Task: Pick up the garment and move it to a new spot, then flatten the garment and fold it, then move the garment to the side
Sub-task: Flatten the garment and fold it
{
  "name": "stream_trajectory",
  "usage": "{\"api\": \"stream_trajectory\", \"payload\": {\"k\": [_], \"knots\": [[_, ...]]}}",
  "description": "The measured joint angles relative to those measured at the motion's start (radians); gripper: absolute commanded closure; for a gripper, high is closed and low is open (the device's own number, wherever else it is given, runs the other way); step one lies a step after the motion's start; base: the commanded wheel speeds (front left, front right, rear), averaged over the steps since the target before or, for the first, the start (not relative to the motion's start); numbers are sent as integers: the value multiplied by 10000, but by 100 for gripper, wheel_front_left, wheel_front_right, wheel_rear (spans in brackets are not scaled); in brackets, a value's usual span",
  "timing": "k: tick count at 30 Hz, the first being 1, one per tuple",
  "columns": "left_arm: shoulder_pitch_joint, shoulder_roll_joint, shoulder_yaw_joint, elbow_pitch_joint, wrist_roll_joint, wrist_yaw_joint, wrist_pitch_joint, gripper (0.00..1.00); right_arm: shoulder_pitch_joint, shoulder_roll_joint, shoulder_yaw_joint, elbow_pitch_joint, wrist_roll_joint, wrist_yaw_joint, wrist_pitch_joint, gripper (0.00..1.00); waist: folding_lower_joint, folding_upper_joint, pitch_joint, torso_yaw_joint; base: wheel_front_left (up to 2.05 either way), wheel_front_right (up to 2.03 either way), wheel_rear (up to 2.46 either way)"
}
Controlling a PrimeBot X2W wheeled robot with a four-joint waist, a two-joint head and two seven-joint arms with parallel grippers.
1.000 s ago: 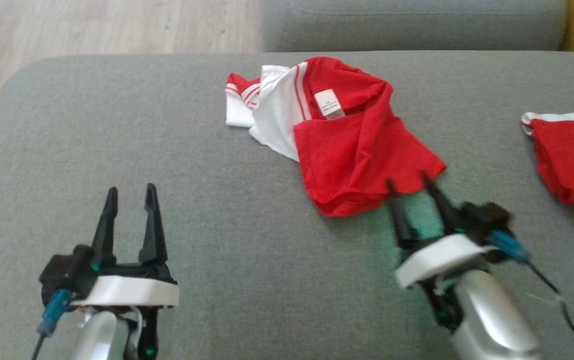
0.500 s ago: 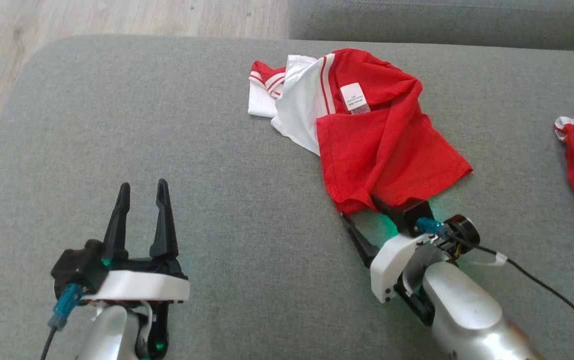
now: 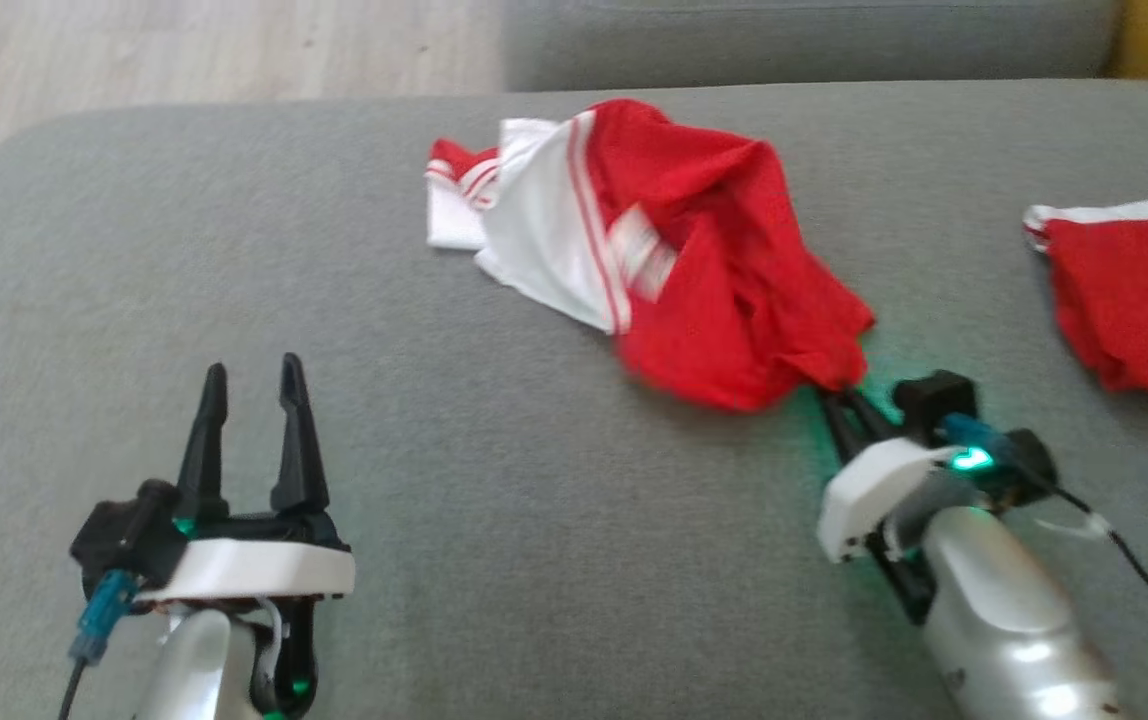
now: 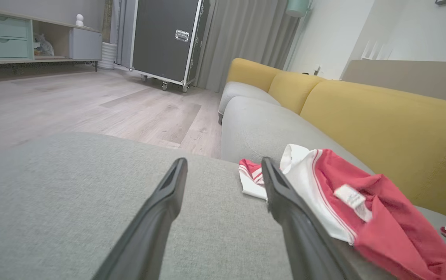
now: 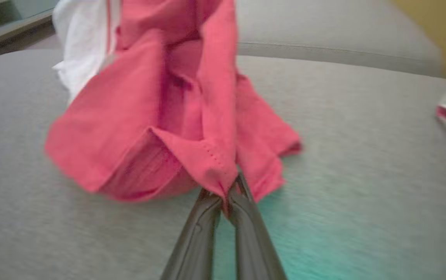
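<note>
While the left pincer (image 3: 254,365) waits near the front of the grey sofa seat (image 3: 554,520) with its fingers apart and empty, the right pincer (image 3: 839,395) is clamped on the near hem corner of the red-and-white garment (image 3: 724,290). Beyond this grip the garment lies crumpled at the middle of the seat. I judge that only the pick-up is begun; moving, flattening, folding and putting aside all remain.
</note>
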Motion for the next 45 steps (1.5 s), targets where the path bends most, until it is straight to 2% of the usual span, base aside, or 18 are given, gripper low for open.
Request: {"api": "stream_trajectory", "payload": {"k": [6, 11, 12, 13, 18, 21, 23, 26, 35, 40, 43, 45], "knots": [[5, -82, 219, -17, 71, -84, -2, 0, 472, -359, -1837, -240, -1055, 0, -86, 100, -1, 0, -232, -630, 0, 0, 0], [7, -155, 272, -21, 111, -150, -2, 0, 930, -416, -2859, -734, -2042, 0, 86, 100, -1, 0, -423, -974, 0, 0, 0], [7, -161, 276, -21, 151, -165, -2, 0, 987, -389, -3035, -863, -2161, 0, 117, 59, -1, 0, -449, -1006, 0, 0, 0], [7, -176, 288, -12, 159, -173, -2, 0, 1077, -284, -3310, -1172, -2280, 0, 107, 0, -1, 0, -491, -1046, 0, 0, 0], [8, -192, 378, 19, 161, -221, 0, 0, 1123, -29, -3141, -2082, -1962, -2, -238, 0, -1, 0, -570, -1102, 0, 0, 0], [10, -194, 384, 35, 165, -247, 0, 0, 1268, -27, -2775, -2591, -1361, 0, -391, 0, -1, 0, -606, -1107, 0, 0, 0], [12, -203, 384, 33, 201, -249, -2, 0, 1524, -27, -2257, -3149, -431, 0, -458, 0, -1, 0, -624, -1105, 0, 0, 0], [15, -211, 370, 33, 242, -259, -2, 0, 2005, 4, -1586, -3916, 288, 0, -483, 0, -1, 0, -611, -1110, 0, 0, 0], [-52, -205, 111, 98, 328, -345, -2, 0, 2579, 21, -1383, -5327, 786, 0, -485, 0, -1, 0, -307, -1268, 0, 0, 0], [-966, 88, -721, 420, 591, -428, 476, 0, 2539, 21, -1442, -5662, 909, 0, -487, 0, -1, 0, 104, -1421, 0, 0, 0], [-2169, 575, -1808, 656, 489, -437, 1559, 0, 2424, 21, -1463, -5887, 1020, 0, -493, 0, 0, 0, 453, -1512, 0, 0, 0], [-3090, 1045, -2786, 759, -23, -458, 2397, 0, 2286, 21, -1356, -5967, 1087, -2, -514, 0, 1, 0, 714, -1600, 0, 0, 0]]}}
